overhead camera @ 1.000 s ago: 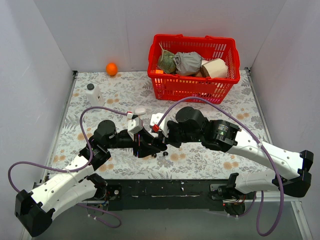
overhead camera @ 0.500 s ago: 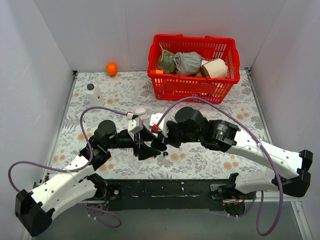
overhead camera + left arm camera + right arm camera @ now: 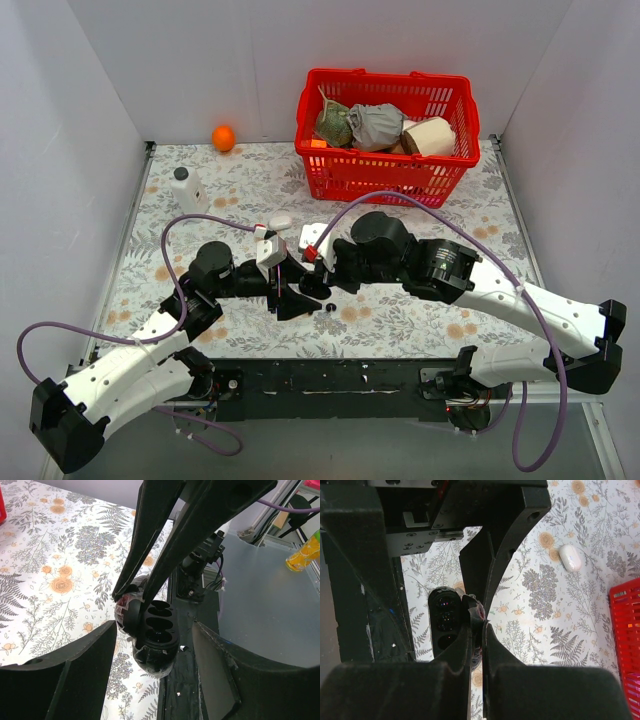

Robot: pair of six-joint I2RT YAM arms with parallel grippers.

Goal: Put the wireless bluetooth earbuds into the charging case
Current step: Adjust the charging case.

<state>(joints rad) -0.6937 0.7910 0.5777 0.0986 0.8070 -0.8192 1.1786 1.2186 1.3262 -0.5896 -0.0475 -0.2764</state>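
Left gripper (image 3: pixel 154 630) spread, right gripper (image 3: pixel 480 624) pinched shut.

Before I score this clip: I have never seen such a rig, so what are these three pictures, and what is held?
These are two robot arms, left and right, bolted at the table's near edge. The wide picture looks down from above and behind them; the other two come from a camera on each wrist. On the flowered table stand a red basket of items, an orange ball, a small white bottle and a white oval case. The right tool is shut on the edge of an open black charging case. The left tool stands open on either side of it, not touching. One tiny black earbud lies on the table nearby; whether the case's wells are filled I cannot tell.
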